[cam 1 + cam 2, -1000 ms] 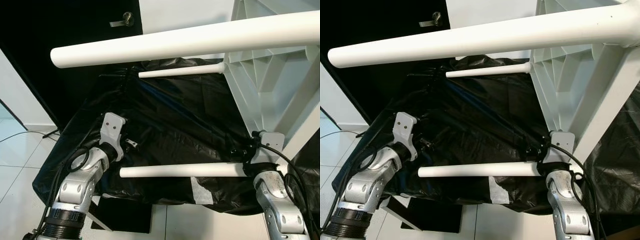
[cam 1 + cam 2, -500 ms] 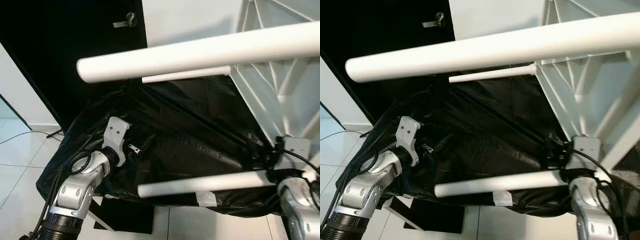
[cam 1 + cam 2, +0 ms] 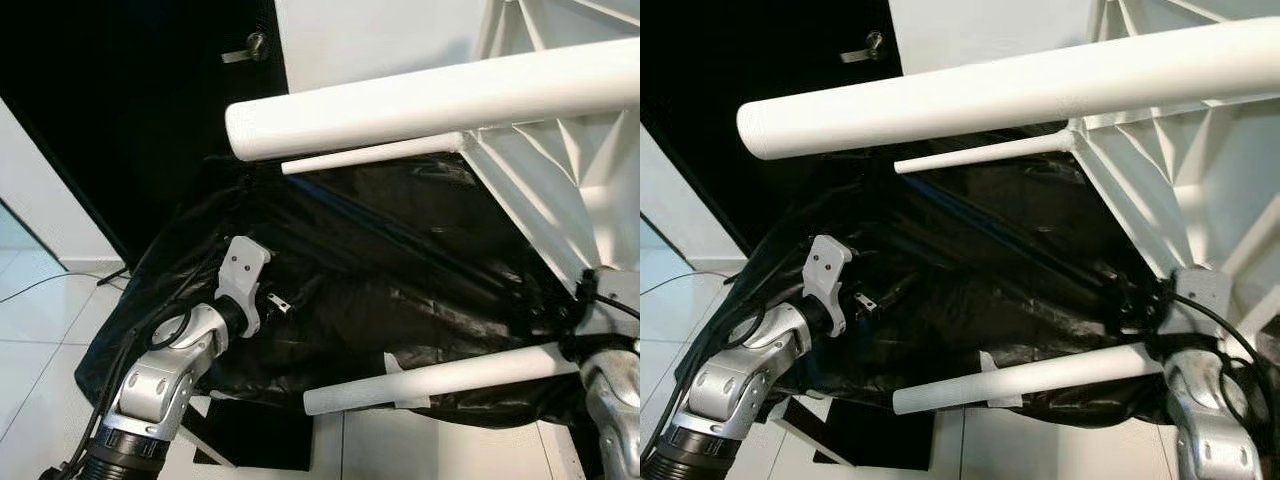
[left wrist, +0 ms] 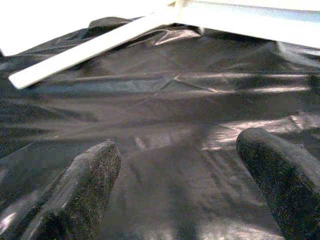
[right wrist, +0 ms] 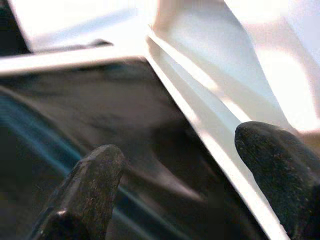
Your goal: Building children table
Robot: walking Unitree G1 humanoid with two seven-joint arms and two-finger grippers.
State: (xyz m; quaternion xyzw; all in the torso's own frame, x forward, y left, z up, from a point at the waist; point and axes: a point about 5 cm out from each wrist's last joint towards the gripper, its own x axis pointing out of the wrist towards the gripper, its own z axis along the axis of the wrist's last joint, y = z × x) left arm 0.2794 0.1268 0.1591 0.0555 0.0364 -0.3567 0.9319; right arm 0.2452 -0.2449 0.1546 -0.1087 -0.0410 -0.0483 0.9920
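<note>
The white plastic children's table (image 3: 560, 150) is lying on its side over a surface covered in black plastic sheet (image 3: 400, 270), with its ribbed underside toward the robot and its round white legs pointing to the left. Compared with one second ago, the whole table has turned: the lowest white leg (image 3: 440, 377) was then almost level, and now its free end is dropped and pulled toward the right, while the big near leg (image 3: 430, 100) shows its round end much further right in the picture. Some of this shift may be from the head camera, but the changed slope of the lower leg is real. I judge that the robot is rotating the assembled table, probably to stand it on its legs.

The right hand (image 3: 1135, 300) is at the root of the lowest leg, against the table's frame. The right wrist view shows what the head views do not: its two black fingers (image 5: 85, 190) are apart, with a white rib of the table (image 5: 220, 145) between them, not visibly squeezed. The left hand (image 3: 283, 303) hovers over the sheet, and its wrist view shows the fingers (image 4: 85, 190) spread wide and grasping nothing, with the thin far leg (image 4: 90, 47) well beyond.
</note>
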